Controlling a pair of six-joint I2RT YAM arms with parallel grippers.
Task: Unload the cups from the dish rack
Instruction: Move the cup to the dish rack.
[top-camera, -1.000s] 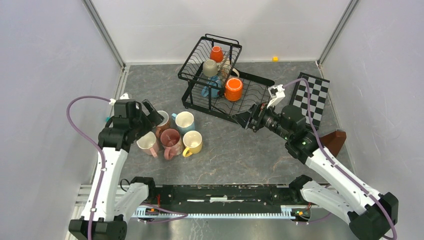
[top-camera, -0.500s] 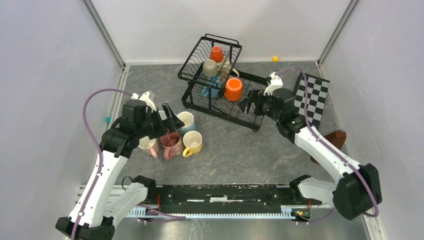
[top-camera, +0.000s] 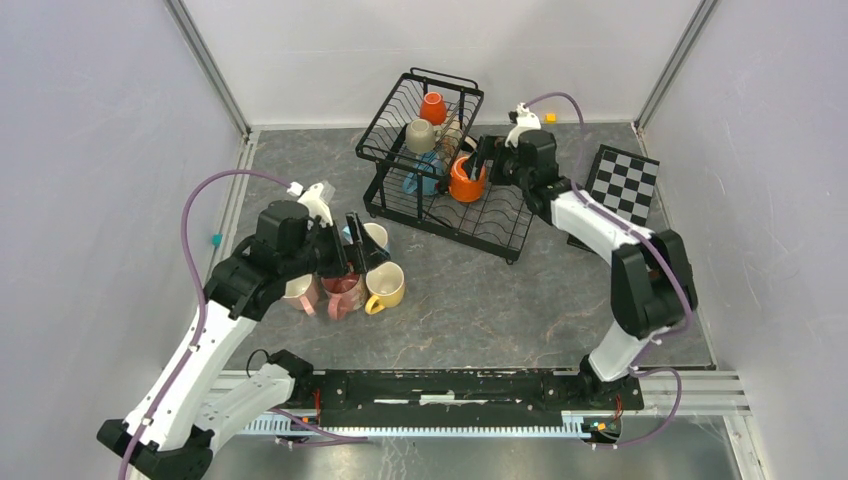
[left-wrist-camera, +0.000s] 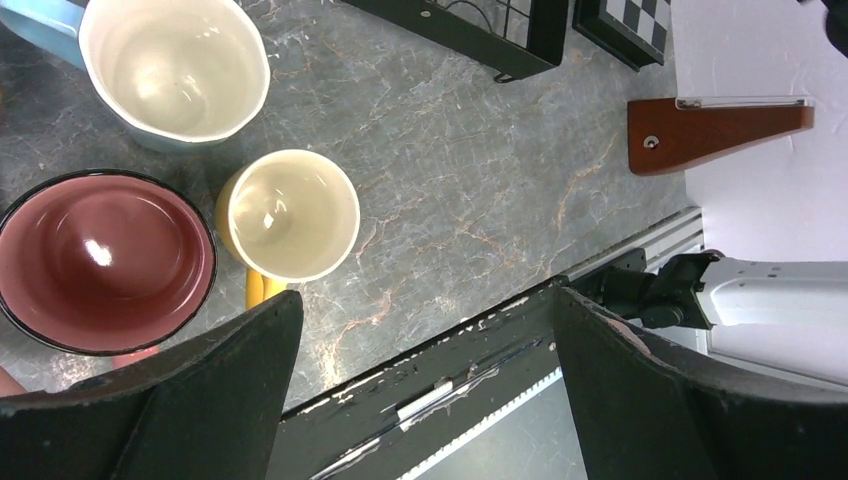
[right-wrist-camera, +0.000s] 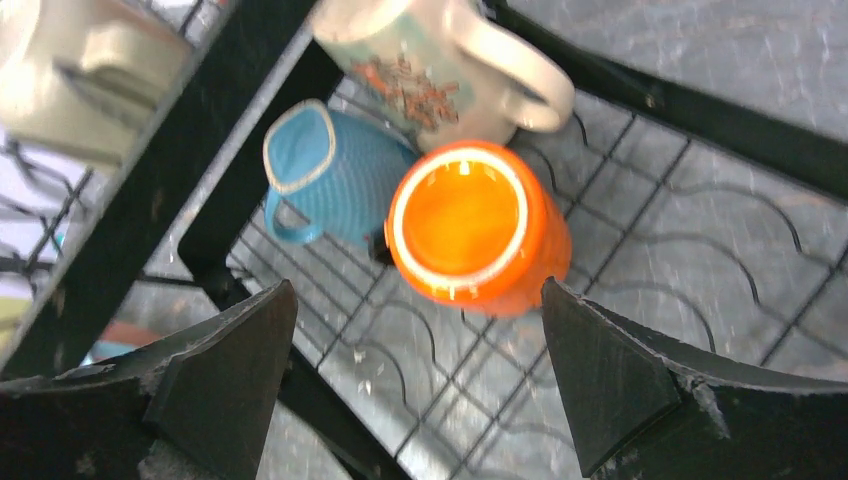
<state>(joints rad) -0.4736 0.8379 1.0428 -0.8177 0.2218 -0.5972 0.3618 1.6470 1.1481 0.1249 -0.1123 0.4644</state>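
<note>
Sitting on grey marbled surface (top-camera: 480, 290) between pale walls (top-camera: 100, 120), dish rack (top-camera: 500, 215) runs diagonally; orange cup (right-wrist-camera: 470, 225) axis roughly vertical; left tool (left-wrist-camera: 425, 300), right tool (right-wrist-camera: 417, 290) wide, empty.

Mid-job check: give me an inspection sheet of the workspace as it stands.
Surface: grey marbled table, no spills seen.
Job's things: dish rack holds at least five cups, including the orange cup in the lower tray; yellow cup and others stand at left.
Clutter: checkered board, brown wedge, small yellow block.
Tools: left tool open over the standing cups; right tool open at the orange cup.
Cables: purple cables, unsnagged.
Surroundings: white walls.
</note>
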